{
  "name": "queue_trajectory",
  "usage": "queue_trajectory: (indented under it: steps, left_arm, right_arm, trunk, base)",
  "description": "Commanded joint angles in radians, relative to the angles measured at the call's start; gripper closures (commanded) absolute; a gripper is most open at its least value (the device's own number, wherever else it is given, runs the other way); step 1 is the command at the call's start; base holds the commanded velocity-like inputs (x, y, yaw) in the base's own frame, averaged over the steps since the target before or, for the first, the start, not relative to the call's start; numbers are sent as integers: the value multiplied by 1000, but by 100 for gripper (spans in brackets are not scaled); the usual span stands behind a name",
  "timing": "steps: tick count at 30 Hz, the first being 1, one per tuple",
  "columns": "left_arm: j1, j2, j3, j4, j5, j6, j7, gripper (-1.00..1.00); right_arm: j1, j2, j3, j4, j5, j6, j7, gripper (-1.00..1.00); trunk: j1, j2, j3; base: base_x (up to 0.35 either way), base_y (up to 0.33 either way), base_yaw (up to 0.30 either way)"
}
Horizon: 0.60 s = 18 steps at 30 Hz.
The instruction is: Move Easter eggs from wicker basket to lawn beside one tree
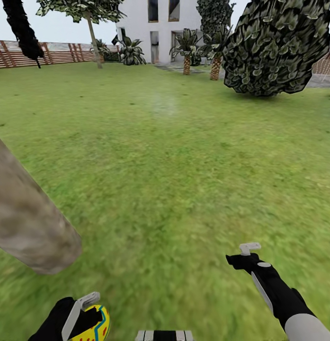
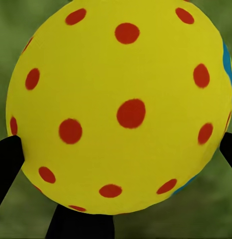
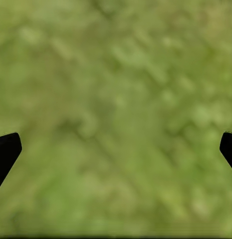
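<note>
Easter egg [image 2: 118,107]: yellow, red dots, blue stripe at its edge; clamped in the left gripper [image 1: 82,315], low over the lawn [image 1: 174,170]. Tree [image 1: 27,218]: mottled grey-brown trunk just beside that gripper. Right gripper [image 1: 245,253]: fingers spread apart, nothing between them, above grass.

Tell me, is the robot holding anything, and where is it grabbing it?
Yes. The left gripper holds a yellow Easter egg with red dots, pinched at its two opposite sides. The right gripper is open and holds nothing.
</note>
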Motion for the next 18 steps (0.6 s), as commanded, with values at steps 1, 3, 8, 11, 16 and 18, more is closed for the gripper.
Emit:
queue_trajectory:
  steps: [1,3,8,11,16,18]
  left_arm:
    - [0,0,1,-1,10,4,8,100]
    - [0,-1,2,-1,10,4,8,100]
    - [0,-2,2,-1,10,4,8,100]
    - [0,-1,2,-1,10,4,8,100]
    - [0,-2,2,-1,10,4,9,100]
    - [0,-2,2,-1,10,4,9,100]
  right_arm:
    - [0,-1,2,-2,2,5,2,-100]
    - [0,1,2,-2,5,6,2,-100]
    - [0,4,2,-1,10,5,2,-100]
    - [0,4,3,0,10,5,2,-100]
    - [0,5,2,0,11,5,2,-100]
    - [0,5,3,0,11,5,2,-100]
  trunk:
    - [0,-1,-5]
    - [1,-1,-13]
    - [3,-2,-32]
    - [5,-3,-43]
    - [7,-4,-63]
    - [8,-5,-71]
  base:
    - [0,0,0]
    - [0,0,0]
    - [0,0,0]
    - [0,0,0]
    - [0,0,0]
    - [0,0,0]
